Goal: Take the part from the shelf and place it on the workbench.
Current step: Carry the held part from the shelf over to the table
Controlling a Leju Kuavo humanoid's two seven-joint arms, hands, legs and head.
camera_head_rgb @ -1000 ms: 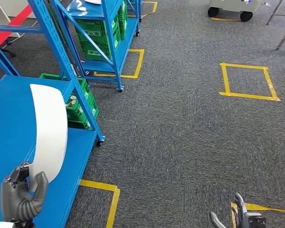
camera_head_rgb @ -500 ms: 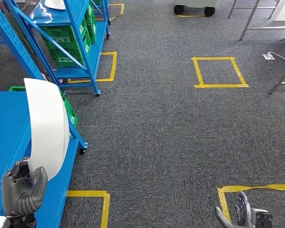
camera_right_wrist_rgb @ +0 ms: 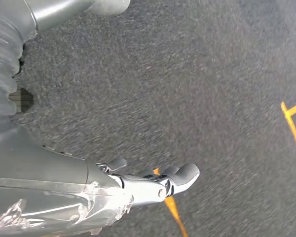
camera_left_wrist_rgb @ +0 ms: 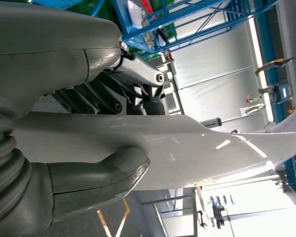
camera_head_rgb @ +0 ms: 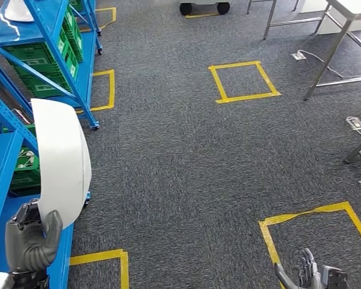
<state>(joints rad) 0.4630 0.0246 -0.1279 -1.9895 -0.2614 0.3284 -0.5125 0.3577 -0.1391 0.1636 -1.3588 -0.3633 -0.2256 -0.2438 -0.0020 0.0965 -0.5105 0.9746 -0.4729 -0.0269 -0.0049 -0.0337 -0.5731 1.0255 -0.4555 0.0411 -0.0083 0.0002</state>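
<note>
Head view: left hand (camera_head_rgb: 31, 241) grips white part (camera_head_rgb: 62, 159) upright.

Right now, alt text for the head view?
The left hand holds a curved white part upright beside a blue shelf with green crates. The right hand hangs open over grey carpet marked with yellow tape squares; metal table legs stand at upper right.

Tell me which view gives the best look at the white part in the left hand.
The head view: the white curved part shows nearly whole, its lower edge held by the left hand. The left wrist view shows a close strip of it pinched under the thumb. The right wrist view looks at carpet.
</note>
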